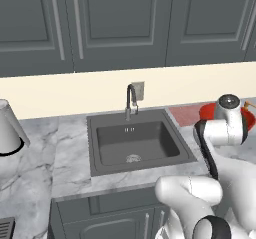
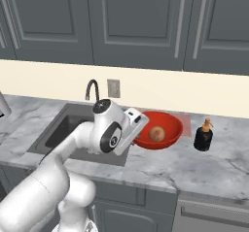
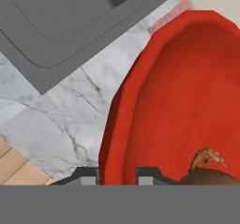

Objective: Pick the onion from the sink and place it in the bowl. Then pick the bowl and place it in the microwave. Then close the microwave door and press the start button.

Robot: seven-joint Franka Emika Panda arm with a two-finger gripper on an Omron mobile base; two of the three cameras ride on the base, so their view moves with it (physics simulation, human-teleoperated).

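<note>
Onion (image 2: 156, 133) sits inside the red bowl (image 2: 171, 124), low in its hollow; in the hand view its tan top and dry stem (image 3: 206, 160) show at the bowl's near side. The jaws (image 3: 117, 175) straddle the bowl's near rim, one fingertip (image 3: 87, 176) outside the wall over the marble counter (image 3: 61, 120), the other inside, still open around that rim. In the right base view the white hand reaches from the sink side to the bowl's edge. The bowl rests on a pale red mat (image 1: 184, 114) to the right of the sink (image 1: 135, 143), whose basin holds just its drain. Beyond the bowl, a dark soap bottle (image 2: 204, 135) stands near it. Farther back, the tap (image 1: 131, 101) rises before the cream wall, grey cabinets (image 2: 141, 22) above.
</note>
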